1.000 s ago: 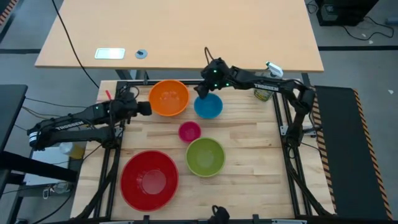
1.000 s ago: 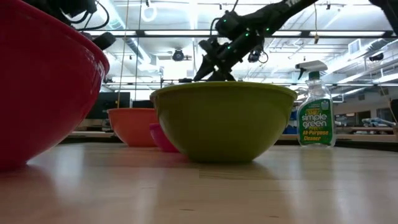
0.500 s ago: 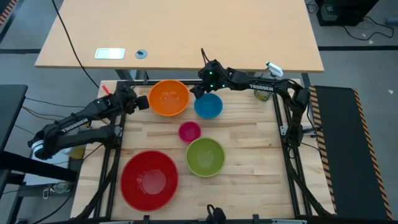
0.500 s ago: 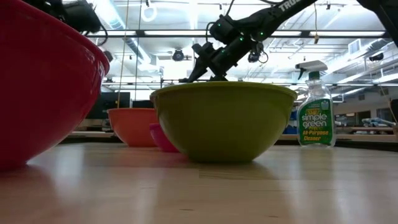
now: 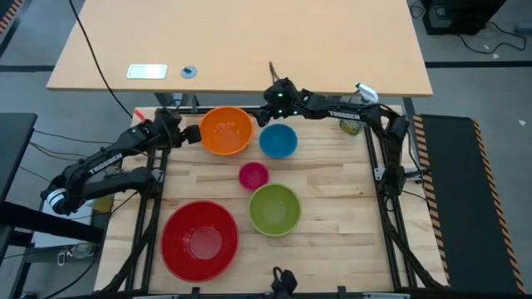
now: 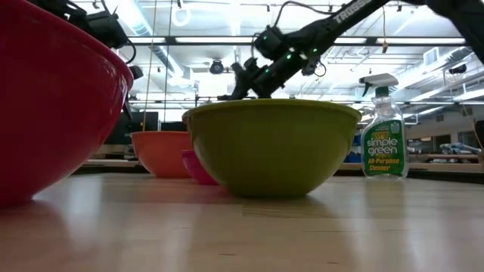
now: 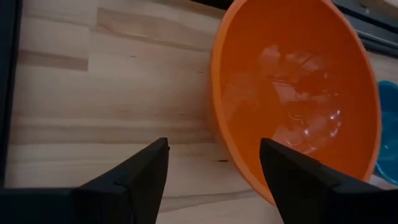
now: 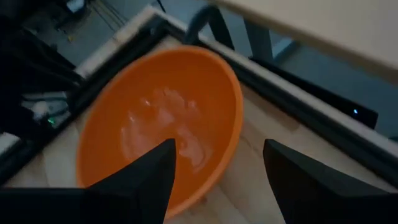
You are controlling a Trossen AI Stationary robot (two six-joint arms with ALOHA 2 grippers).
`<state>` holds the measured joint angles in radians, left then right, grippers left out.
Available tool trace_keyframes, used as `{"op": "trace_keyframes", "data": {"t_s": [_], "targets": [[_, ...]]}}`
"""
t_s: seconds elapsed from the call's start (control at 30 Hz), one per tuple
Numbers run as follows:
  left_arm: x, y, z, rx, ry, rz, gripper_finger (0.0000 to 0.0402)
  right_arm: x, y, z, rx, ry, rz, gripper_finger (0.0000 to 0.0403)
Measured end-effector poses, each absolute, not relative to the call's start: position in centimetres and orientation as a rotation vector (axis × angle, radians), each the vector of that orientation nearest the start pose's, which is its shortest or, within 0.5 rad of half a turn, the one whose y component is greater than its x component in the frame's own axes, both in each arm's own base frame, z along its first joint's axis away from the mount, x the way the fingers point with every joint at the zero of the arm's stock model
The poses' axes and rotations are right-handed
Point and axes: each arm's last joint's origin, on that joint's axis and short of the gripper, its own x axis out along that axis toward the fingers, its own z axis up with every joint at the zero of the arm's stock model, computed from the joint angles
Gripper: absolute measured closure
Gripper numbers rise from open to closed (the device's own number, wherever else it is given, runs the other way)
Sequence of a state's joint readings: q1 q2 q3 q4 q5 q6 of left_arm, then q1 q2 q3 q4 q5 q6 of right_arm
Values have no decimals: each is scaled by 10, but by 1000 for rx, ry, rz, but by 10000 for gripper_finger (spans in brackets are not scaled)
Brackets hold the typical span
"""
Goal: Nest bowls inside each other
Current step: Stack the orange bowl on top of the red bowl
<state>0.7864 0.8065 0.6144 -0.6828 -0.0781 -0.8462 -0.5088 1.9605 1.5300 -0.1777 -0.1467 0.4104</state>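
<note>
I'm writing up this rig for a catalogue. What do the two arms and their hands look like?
Both arms are dark, slim and jointed, with white lettering along a link. The left hand ends in two flat, dark, wedge-shaped fingers, and the right hand has the same pair. Small green lights glow near the right arm's wrist, and thin black cables run along it.

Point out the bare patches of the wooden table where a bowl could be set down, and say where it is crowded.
Free: the table's right side, from the lime green bowl and blue bowl to the right edge; also the strip between the orange bowl and red bowl, left of the pink bowl. Crowded: the far edge, where both open grippers flank orange and blue.
</note>
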Motion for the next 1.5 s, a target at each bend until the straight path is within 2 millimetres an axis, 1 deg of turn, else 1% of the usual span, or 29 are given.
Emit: {"op": "trace_keyframes", "data": {"t_s": [0.07, 0.17, 0.27, 0.4, 0.5, 0.63, 0.77, 0.87, 1.0, 1.13, 1.27, 1.5], "targets": [[104, 107, 233, -1052, 455, 1129, 146, 403, -211, 241, 591, 550, -457, 156], [102, 105, 236, -1046, 435, 1121, 146, 424, -208, 250, 562, 588, -451, 158], [100, 103, 238, -1028, 432, 1112, 146, 442, -211, 250, 536, 647, -487, 160], [96, 99, 239, -1030, 449, 1116, 146, 452, -221, 238, 537, 737, -551, 165], [92, 95, 239, -1032, 459, 1119, 146, 453, -229, 230, 530, 784, -558, 174], [87, 90, 240, -1033, 461, 1119, 146, 455, -232, 211, 531, 848, -520, 193], [86, 89, 242, -1027, 451, 1115, 146, 458, -230, 207, 509, 851, -507, 221], [86, 88, 242, -1024, 451, 1113, 146, 459, -230, 200, 504, 866, -518, 247], [86, 88, 242, -1026, 453, 1103, 146, 461, -230, 198, 501, 857, -522, 286], [86, 88, 242, -1033, 455, 1089, 146, 462, -231, 191, 490, 870, -552, 333], [87, 87, 242, -1053, 461, 1050, 146, 463, -230, 195, 490, 853, -547, 376], [85, 84, 245, -1034, 451, 1018, 146, 463, -230, 194, 500, 849, -563, 378]]}}
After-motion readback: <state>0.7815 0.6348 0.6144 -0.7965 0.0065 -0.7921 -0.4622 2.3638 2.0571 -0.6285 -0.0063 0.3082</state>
